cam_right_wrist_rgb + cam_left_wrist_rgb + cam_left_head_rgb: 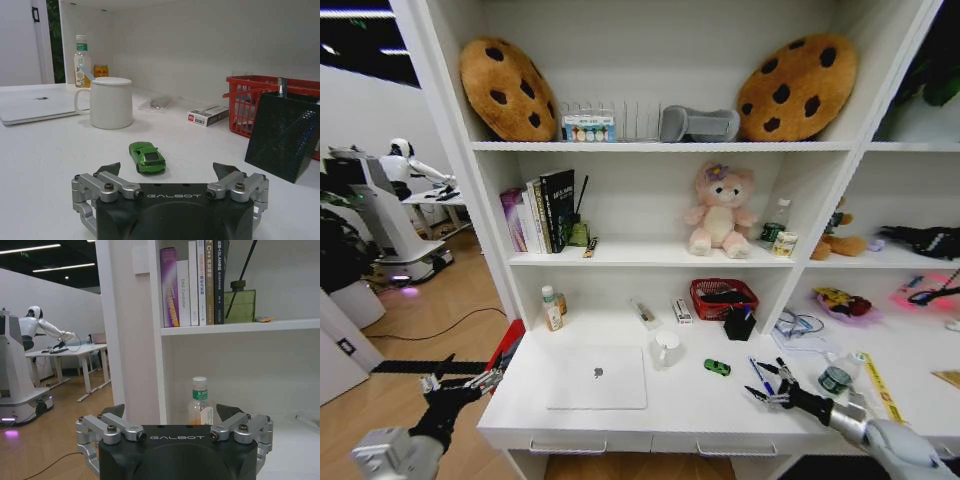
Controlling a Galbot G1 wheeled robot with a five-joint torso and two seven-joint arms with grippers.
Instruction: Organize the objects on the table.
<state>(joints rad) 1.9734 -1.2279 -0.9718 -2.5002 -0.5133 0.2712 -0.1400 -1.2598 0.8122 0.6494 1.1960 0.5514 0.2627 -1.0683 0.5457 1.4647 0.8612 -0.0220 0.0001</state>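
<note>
The silver laptop (pixel 597 377) lies closed at the front left of the white table (pixel 680 410). A tiny green toy car (pixel 717 368) (pixel 147 156) sits right of it, just ahead of my right gripper (pixel 762 383) (pixel 168 169), which hovers open and empty low over the front right. Blue and black pens (pixel 761 374) lie beside its fingers, and a small clear bottle (pixel 835 378) stands a little further right. My left gripper (pixel 465 380) (pixel 172 411) hangs open and empty off the table's left end, facing a drink bottle (pixel 200 401) (pixel 552 308).
A white mug (pixel 666 348) (pixel 111 101), a black mesh pen holder (pixel 739 323) (pixel 284 135) and a red basket (pixel 723 297) (pixel 250 102) stand toward the back. Shelves with books (pixel 542 212), a plush toy (pixel 721 210) and cookie cushions rise behind. Another robot (pixel 380 200) stands far left.
</note>
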